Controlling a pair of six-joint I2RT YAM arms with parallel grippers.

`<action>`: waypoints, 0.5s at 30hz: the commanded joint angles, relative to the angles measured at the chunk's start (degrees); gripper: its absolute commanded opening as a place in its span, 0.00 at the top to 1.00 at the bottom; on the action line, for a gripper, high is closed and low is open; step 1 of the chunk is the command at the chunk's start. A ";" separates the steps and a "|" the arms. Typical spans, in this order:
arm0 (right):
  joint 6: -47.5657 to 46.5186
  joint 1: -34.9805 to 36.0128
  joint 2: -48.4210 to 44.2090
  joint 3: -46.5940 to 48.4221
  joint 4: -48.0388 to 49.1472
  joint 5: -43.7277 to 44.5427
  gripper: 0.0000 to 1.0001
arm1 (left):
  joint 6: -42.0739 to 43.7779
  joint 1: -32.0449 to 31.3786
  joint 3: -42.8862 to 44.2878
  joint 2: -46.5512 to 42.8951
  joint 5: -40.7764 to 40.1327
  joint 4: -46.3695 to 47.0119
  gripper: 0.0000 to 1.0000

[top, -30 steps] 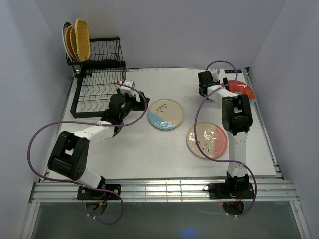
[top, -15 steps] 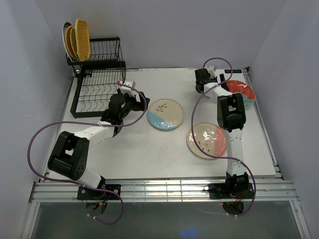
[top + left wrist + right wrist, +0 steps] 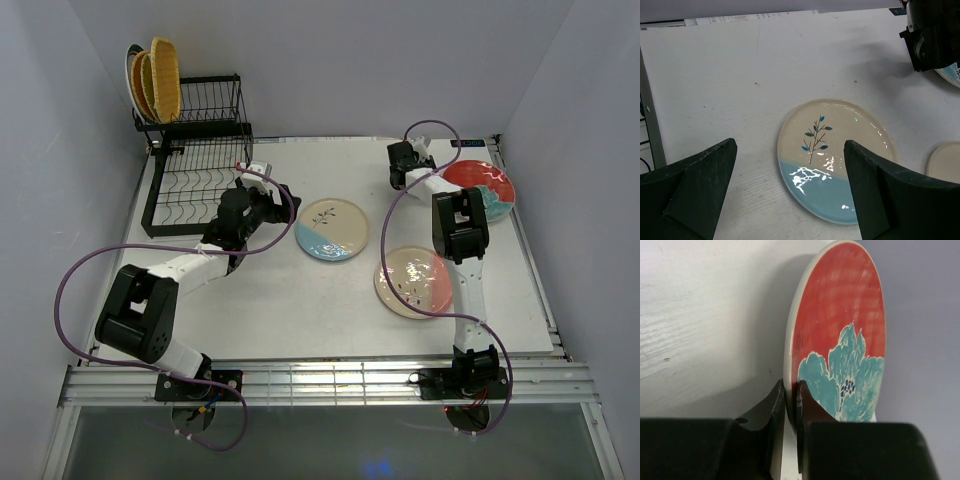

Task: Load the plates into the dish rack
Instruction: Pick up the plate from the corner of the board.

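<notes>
The red-teal floral plate (image 3: 482,186) lies at the table's back right, and my right gripper (image 3: 436,180) is shut on its left rim. In the right wrist view that plate (image 3: 840,315) stands right of centre, its rim pinched between the two jaws of the right gripper (image 3: 791,390). The cream-blue plate (image 3: 332,229) lies flat mid-table. My left gripper (image 3: 285,208) hovers at its left edge, open and empty. From the left wrist, the left gripper (image 3: 790,144) frames the cream-blue plate (image 3: 835,155). The cream-pink plate (image 3: 412,282) lies near the right arm. The dish rack (image 3: 195,165) stands back left.
Woven orange-yellow plates (image 3: 160,78) stand on edge at the rack's upper left corner, with a white one behind them. The rack's lower slots hold nothing. Walls close in on both sides. The right arm's wrist (image 3: 935,35) shows at the left wrist view's upper right.
My right gripper has shut on the floral plate's rim, and its wrist has drifted slightly left. The left arm has not moved.
</notes>
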 commanded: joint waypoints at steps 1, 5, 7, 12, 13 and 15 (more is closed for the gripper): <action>3.39 0.10 -1.89 -0.30 0.20 1.86 0.92 | -0.07 -0.20 -0.37 -2.94 0.63 0.19 0.02; -0.29 1.68 -6.19 -6.80 8.53 2.39 0.92 | -0.42 -0.20 -0.46 -3.29 1.25 0.10 0.02; -1.53 3.00 -9.27 -11.37 13.61 1.43 0.92 | -0.34 -0.28 -0.46 -3.29 1.16 0.10 0.02; -7.58 6.60 -14.89 -20.95 25.23 1.86 0.92 | -0.42 -0.20 -0.37 -3.11 0.98 0.02 0.02; -8.47 7.22 -16.99 -24.36 27.34 2.65 0.92 | -0.51 -0.28 -0.28 -3.20 1.24 0.02 0.02; -8.92 8.45 -20.42 -27.19 30.51 2.22 0.92 | -0.60 -0.20 -0.28 -3.20 1.33 0.02 0.02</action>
